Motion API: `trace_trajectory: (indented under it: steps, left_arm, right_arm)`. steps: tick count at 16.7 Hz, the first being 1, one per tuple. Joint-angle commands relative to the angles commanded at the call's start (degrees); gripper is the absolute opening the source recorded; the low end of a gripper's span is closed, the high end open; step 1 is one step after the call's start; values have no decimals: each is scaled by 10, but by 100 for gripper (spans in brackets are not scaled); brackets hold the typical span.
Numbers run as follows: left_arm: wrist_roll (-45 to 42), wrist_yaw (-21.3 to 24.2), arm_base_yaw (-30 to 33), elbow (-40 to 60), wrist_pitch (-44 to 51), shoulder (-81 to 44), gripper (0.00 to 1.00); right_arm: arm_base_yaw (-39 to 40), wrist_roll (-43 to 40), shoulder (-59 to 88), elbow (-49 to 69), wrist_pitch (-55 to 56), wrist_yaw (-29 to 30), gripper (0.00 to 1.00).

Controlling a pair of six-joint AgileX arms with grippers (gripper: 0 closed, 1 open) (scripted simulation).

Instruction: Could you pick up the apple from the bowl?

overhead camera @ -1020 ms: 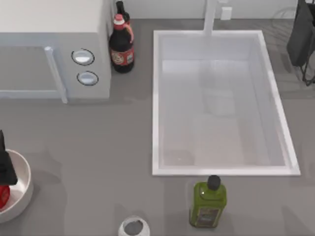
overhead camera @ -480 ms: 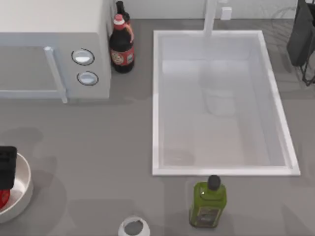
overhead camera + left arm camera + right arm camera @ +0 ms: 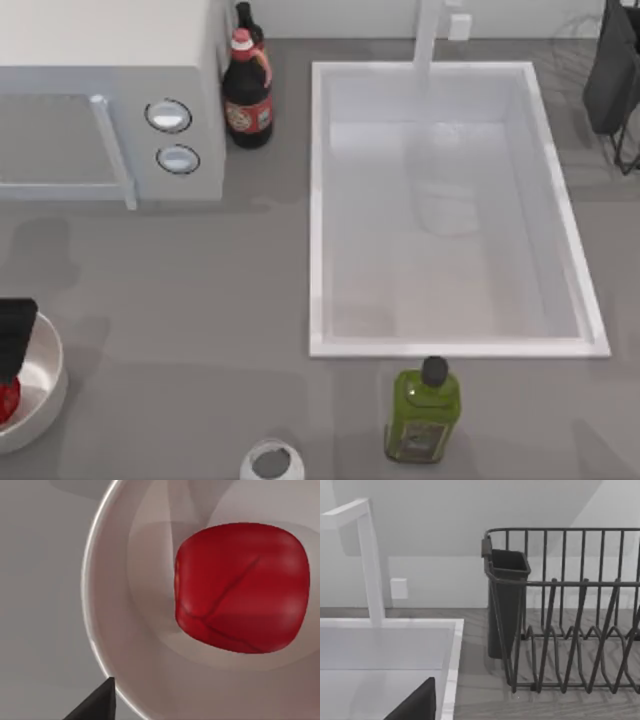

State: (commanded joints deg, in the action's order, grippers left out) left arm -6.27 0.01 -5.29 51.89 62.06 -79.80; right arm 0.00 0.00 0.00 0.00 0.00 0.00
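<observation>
Apple (image 3: 242,587) sits in bowl (image 3: 107,605) at table's eight o'clock; left gripper (image 3: 12,335) hovers above for grasp, finger state unclear

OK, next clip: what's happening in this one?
The left hand hangs over the off-white bowl at the table's left edge, where the red apple sits inside. The left wrist view looks straight down onto the apple, so this looks like the approach to a grasp; nothing is gripped yet as far as can be seen. The right arm is parked near the dish rack at the far right, beside the sink.
</observation>
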Motion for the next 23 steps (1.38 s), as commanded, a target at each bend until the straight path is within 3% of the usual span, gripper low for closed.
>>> trace_trajectory:
  steps: [7, 15, 21, 23]
  left_arm:
    - [0, 0, 2, -17, -23, -9, 100]
    - [-4, 0, -2, -135, -256, -111, 100]
    - [-5, 0, -2, -156, -285, -130, 100]
    - [-5, 0, -2, -156, -285, -130, 85]
  right_arm:
    - [0, 0, 0, 0, 0, 0, 100]
    - [0, 0, 0, 0, 0, 0, 100]
    - [0, 0, 0, 0, 0, 0, 100]
    - [0, 0, 0, 0, 0, 0, 100]
